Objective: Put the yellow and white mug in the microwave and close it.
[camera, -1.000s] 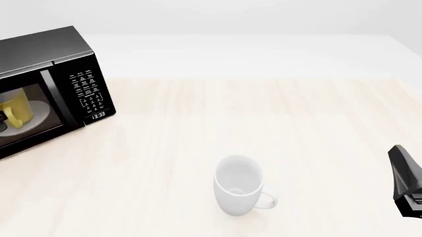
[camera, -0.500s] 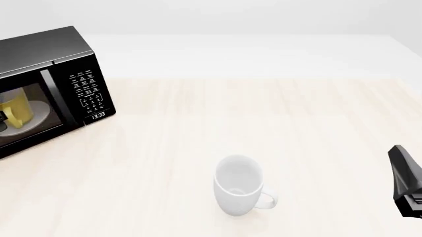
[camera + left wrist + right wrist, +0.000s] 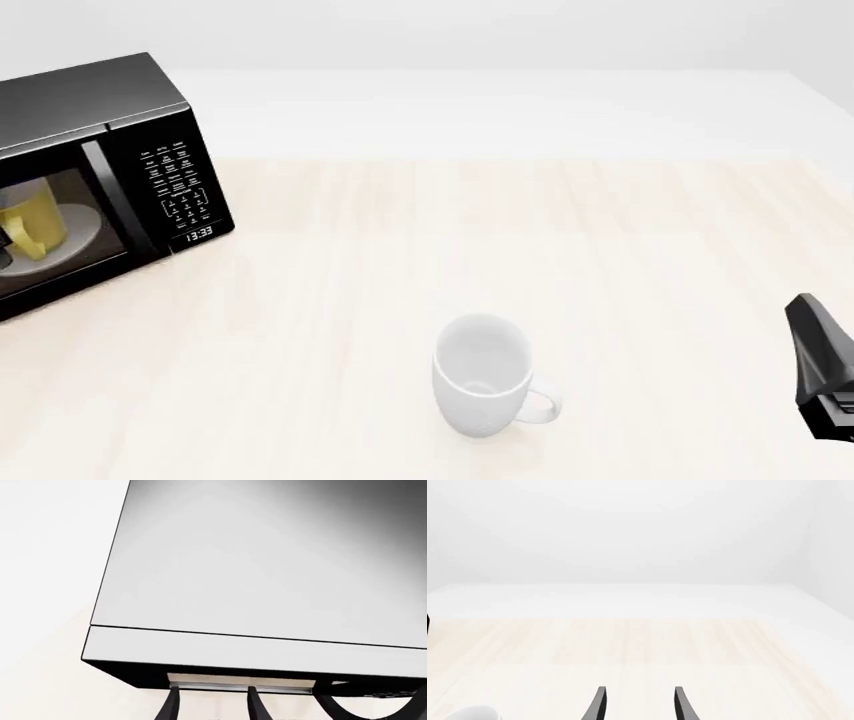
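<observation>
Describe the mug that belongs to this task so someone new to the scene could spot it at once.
Find the black microwave at the table's far left. Behind its glass door, on the white turntable plate, stands the yellow and white mug. It is yellow outside, unlike the all-white mug standing out in the open on the table.

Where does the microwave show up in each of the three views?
Front view: the microwave stands at the far left, cut by the edge, with the yellow and white mug behind its glass.
Left wrist view: its casing fills most of the picture.
Right wrist view: only a black sliver at the edge.
Shared landmark: the pale wooden table.
</observation>
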Controlling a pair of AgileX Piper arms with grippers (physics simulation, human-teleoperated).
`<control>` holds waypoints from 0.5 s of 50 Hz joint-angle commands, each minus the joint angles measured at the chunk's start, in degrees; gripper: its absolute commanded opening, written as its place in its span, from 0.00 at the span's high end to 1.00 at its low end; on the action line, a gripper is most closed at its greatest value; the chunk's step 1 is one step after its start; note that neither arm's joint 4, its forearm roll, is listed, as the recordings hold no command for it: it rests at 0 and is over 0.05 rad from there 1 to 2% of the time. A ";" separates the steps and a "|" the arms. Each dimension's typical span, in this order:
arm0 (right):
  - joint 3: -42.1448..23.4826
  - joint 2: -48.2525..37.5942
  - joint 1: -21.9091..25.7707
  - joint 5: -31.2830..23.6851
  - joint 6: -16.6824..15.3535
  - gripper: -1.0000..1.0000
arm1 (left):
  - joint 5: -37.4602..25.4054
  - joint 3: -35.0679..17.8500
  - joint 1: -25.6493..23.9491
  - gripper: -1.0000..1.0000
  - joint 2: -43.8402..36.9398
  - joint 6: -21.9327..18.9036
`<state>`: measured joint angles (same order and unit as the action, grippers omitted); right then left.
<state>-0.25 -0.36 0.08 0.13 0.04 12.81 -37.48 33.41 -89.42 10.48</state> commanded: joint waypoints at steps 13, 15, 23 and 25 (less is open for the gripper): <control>0.00 0.00 0.00 0.00 -0.01 0.00 | -0.80 2.80 -0.93 0.00 5.34 1.14; 0.00 0.00 -0.02 0.00 0.00 0.00 | -0.95 2.89 -1.17 0.00 5.98 1.15; 0.00 0.00 -0.01 0.00 -0.01 0.00 | -1.85 3.02 -2.01 0.00 9.45 1.16; 0.00 0.00 -0.01 0.00 0.01 0.00 | -2.27 2.98 -2.26 0.00 10.26 1.23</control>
<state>-0.25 -0.36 0.08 0.13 0.05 11.63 -34.81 32.02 -82.73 11.50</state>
